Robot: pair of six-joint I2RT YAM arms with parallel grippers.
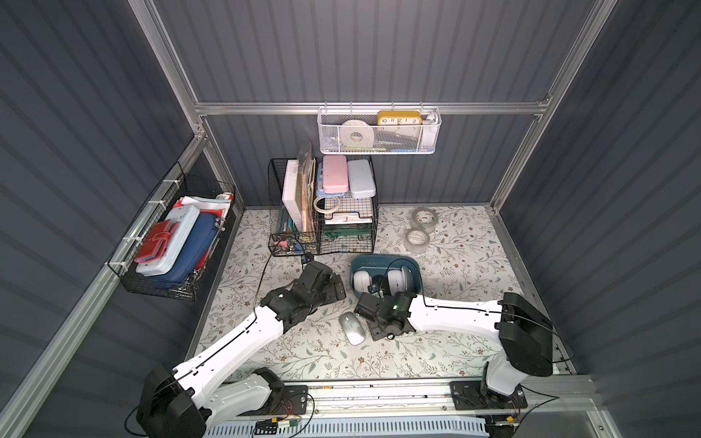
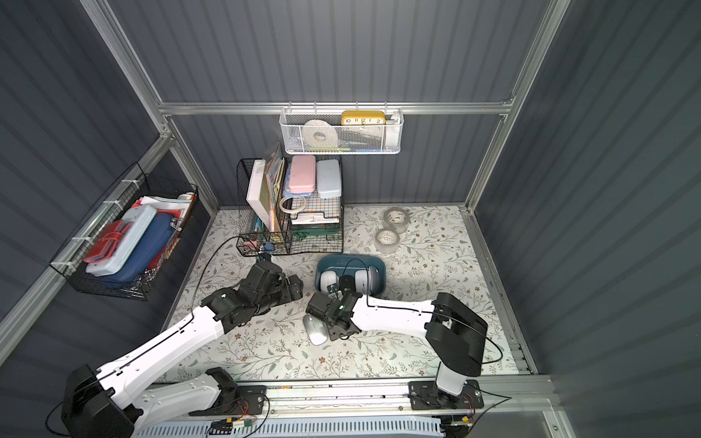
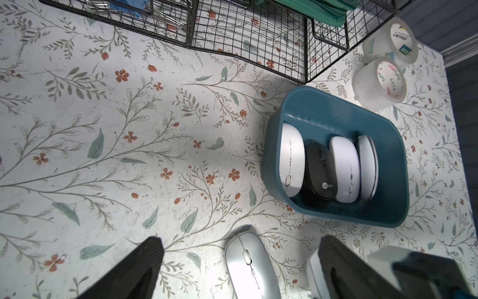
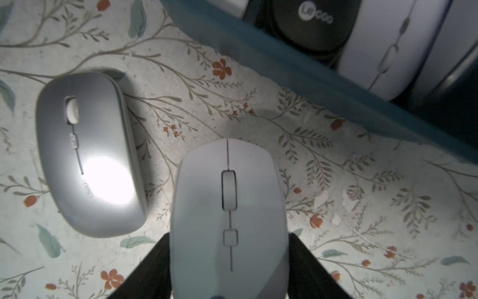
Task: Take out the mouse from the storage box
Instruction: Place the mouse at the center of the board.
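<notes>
The left end effector (image 1: pixel 337 288) hangs over the counter (image 1: pixel 455 341) with its fingers wide apart, holding nothing. Near it, just left of the right end effector (image 4: pixel 229 248), a silver mouse (image 1: pixel 352 328) lies flat on the counter. The right end effector is clamped on a white mouse (image 4: pixel 227 196) by its two flanks, outside the storage box (image 3: pixel 336 103), whose near wall runs just ahead of the tips. I cannot tell whether this mouse touches the counter. Inside the box more mice stand on edge, a black mouse (image 3: pixel 319 176) among them. The white mouse looks light and rigid but smooth and curved — likely slippery — so the flanks behind the wheel seem a safer hold than the buttons.
</notes>
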